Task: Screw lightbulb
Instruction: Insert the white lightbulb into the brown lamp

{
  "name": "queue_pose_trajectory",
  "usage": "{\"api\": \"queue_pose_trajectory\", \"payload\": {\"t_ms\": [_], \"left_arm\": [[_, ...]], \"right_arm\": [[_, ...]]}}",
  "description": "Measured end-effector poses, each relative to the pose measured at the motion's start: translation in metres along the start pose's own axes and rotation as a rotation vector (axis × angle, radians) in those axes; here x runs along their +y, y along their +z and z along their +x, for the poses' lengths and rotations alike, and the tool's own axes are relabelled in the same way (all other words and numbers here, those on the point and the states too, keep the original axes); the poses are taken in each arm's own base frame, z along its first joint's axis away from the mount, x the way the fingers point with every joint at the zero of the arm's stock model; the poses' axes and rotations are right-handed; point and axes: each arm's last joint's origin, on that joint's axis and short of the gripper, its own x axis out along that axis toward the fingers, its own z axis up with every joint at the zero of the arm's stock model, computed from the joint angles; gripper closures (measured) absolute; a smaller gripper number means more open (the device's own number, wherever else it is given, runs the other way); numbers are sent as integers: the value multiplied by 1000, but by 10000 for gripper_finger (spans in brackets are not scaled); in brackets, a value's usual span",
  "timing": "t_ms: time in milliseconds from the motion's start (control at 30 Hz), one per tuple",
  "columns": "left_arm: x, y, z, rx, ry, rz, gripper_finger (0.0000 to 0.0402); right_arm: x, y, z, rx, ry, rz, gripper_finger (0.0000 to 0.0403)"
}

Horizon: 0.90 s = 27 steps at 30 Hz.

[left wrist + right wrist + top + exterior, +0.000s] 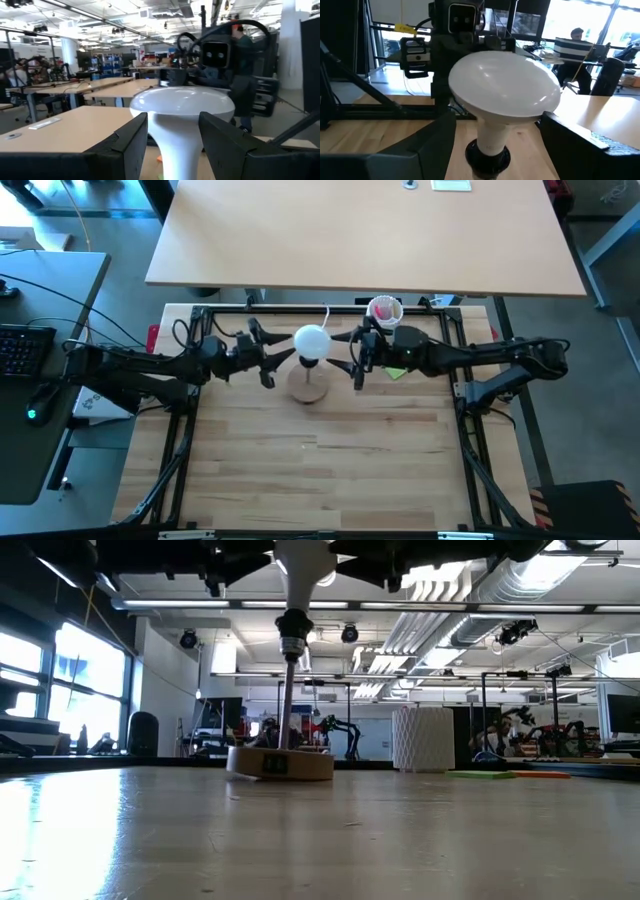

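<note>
The white lightbulb stands upright with its base in the black socket, which sits on a post above the round wooden disc stand. My left gripper comes from the table's left and is shut on the bulb's neck, below the globe. My right gripper comes from the table's right. It is open, with one finger on each side of the neck, clear of it. My left gripper pinches the bulb's narrow neck between its two fingers, just under the globe. The fingers come in level from the table's left. The bulb stands upright with its base in the socket.
A white perforated cup with pink contents stands at the back, right of the bulb, close behind my right arm. A flat green piece lies under that arm. Bare wooden table stretches toward the near edge.
</note>
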Motion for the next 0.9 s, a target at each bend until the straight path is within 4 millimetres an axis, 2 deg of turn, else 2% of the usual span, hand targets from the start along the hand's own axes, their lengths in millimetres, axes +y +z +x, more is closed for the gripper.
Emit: {"api": "queue_pose_trajectory", "payload": {"t_ms": [200,300,367,900], "left_arm": [[3,1,0,-2,79,0,228],[4,-1,1,21,112,5,228],[2,-9,1,80,79,19,228],[1,-11,0,113,77,6,228]], "right_arm": [[6,-1,0,10,25,-2,123],[12,-1,1,-4,130,-4,123],[16,-2,1,1,167,-8,123],[19,-1,-1,11,133,-30,124]]}}
